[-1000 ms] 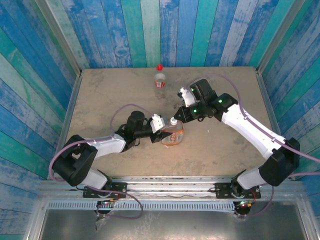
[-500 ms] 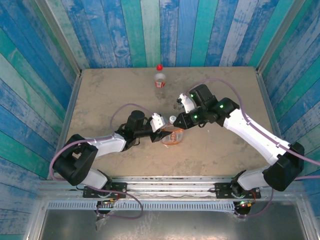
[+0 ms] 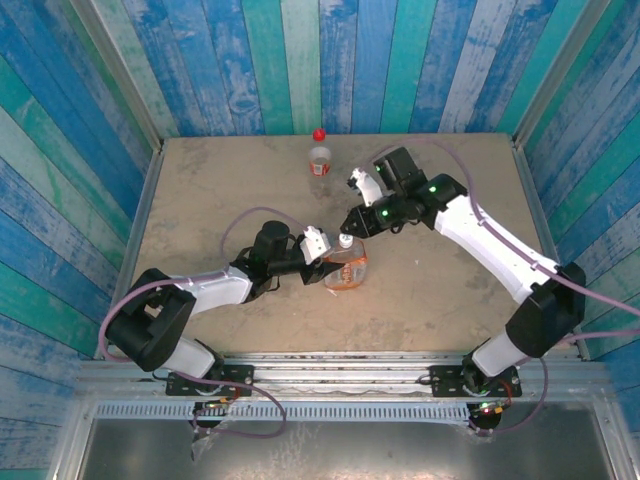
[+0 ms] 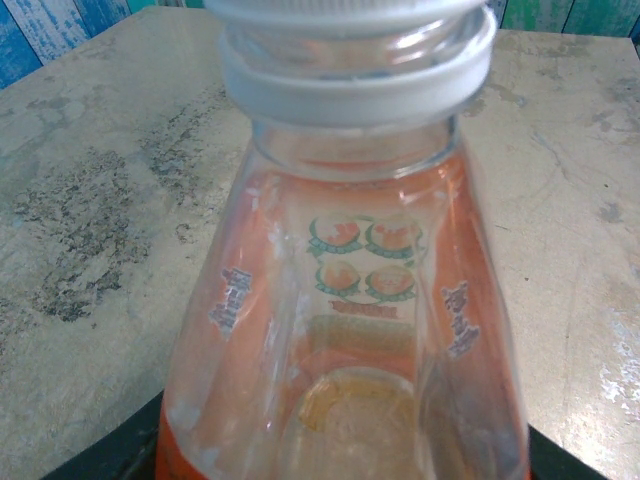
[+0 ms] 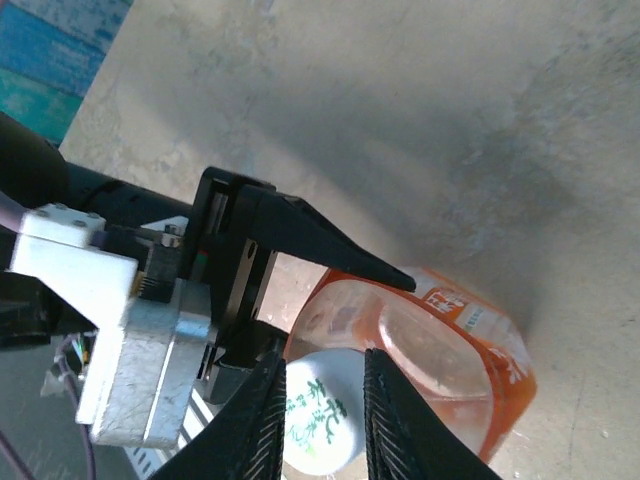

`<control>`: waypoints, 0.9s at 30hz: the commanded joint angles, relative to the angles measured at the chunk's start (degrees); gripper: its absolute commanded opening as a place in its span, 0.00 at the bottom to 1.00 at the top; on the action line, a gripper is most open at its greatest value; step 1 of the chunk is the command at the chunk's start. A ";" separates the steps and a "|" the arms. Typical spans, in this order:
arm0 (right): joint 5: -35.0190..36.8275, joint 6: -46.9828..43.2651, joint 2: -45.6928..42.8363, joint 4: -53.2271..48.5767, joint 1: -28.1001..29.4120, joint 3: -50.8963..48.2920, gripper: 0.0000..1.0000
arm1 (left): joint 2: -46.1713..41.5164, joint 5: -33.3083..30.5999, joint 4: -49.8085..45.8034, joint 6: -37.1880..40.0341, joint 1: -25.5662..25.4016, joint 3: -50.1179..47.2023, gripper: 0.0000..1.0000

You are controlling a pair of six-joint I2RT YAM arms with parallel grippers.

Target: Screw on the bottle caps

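R gripper [image 5: 325,362] twisted round white cap [image 5: 318,420]; R arm swung slightly toward back wall.

Back wall [image 3: 340,60]: wood planks, straight up and down, blue and green paint, rubbed white in spots. Left wall [image 3: 60,180] and right wall [image 3: 590,150]: same painted planks.
Table [image 3: 220,180]: flat, sandy tan, looks like stone. Dark grey patches [image 4: 90,220] here and there.
Thin left metal strip [image 3: 143,215] along left table side, right metal strip [image 3: 527,175] along right side.
Near edge: silver rail [image 3: 340,362]. Nearer still: grey shiny metal sheet [image 3: 330,450].
Light bright and soft. Dim shadow [image 5: 480,190] on table.
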 commanded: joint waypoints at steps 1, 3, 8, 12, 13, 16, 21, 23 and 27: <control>-4.26 -2.50 0.08 -1.98 0.06 0.36 0.21 | 0.60 -0.99 -1.38 0.05 0.19 -0.37 0.54; -4.35 -2.48 -0.70 -2.15 0.11 -0.99 0.18 | 0.73 -1.10 -1.47 -0.09 0.18 -0.29 0.54; -4.07 -1.29 -3.69 -1.94 0.09 -5.03 0.12 | 1.13 -1.27 -1.64 -0.22 0.20 -0.02 0.54; -3.91 -0.01 -6.17 -1.73 0.33 -7.78 0.10 | 1.31 -1.49 -1.82 -0.22 0.15 0.19 0.54; -3.84 0.43 -6.79 -1.50 0.48 -8.49 0.10 | 1.40 -1.57 -1.86 -0.22 0.20 0.20 0.54; -4.07 1.71 -8.57 -0.77 1.21 -10.04 0.10 | 1.46 -1.64 -2.15 -0.14 0.20 0.37 0.54; -2.24 1.20 -10.45 -0.90 1.84 -9.45 0.14 | 1.43 -1.41 -2.00 -0.04 0.18 0.51 0.54; -0.34 -0.28 -10.68 -1.58 1.71 -8.40 0.21 | 1.22 -1.18 -1.99 -0.04 0.20 0.52 0.54; 1.59 -5.81 -10.54 -2.43 1.70 -5.97 0.44 | 0.07 -0.60 -2.08 -0.22 0.22 0.31 0.54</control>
